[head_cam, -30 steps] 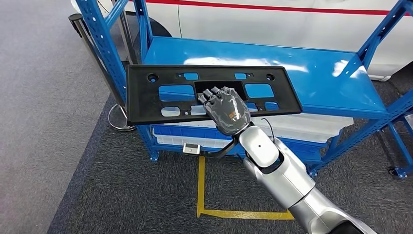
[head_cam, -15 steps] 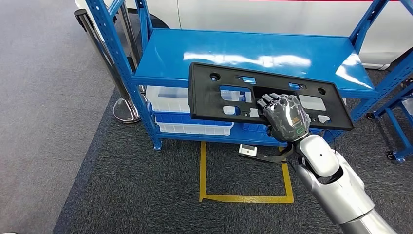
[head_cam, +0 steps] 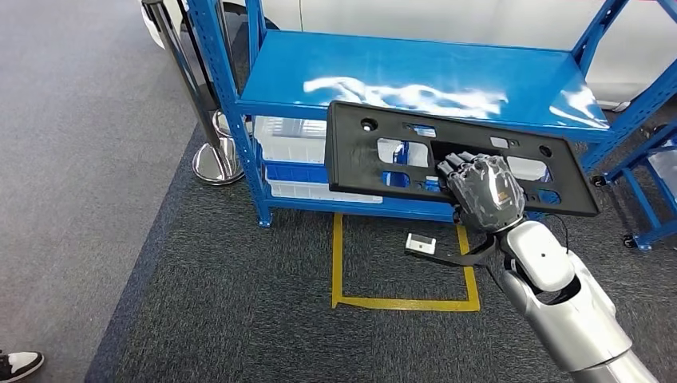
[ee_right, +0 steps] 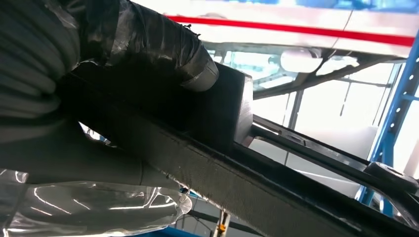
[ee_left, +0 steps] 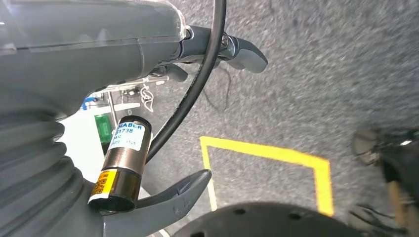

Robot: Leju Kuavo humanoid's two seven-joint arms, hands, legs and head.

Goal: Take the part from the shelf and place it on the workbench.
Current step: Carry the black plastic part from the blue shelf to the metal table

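Blue steel shelf (head_cam: 287,76) stands at the back of the head view, its glossy top board catching white glare, with pale storage bins (head_cam: 287,148) on the lower level. Dark grey carpet (head_cam: 223,303) covers the floor in front of it, and a yellow tape outline (head_cam: 403,303) marks a square on the carpet just before the shelf's foot. A white car body with a red stripe (ee_right: 306,29) rises behind the shelf in the right wrist view.

Next in size comes the part (head_cam: 399,155), a long black plastic panel with several cut-outs, held flat and slightly tilted in the air in front of the shelf's top board, its long side running across the view. The right robot hand (head_cam: 483,191) grips it near the middle of its near edge, fingers curled through the large central opening and the back of the hand facing up; the silver arm rises from the lower right.

The left robot hand (ee_left: 163,148) hangs over the carpet in the left wrist view, thumb and fingers apart with nothing between them.

A chrome post base (head_cam: 217,163) sits left of the shelf, a small white box (head_cam: 420,243) is mounted on the right arm's bracket, and a person's shoe (head_cam: 17,365) shows at the lower left corner.
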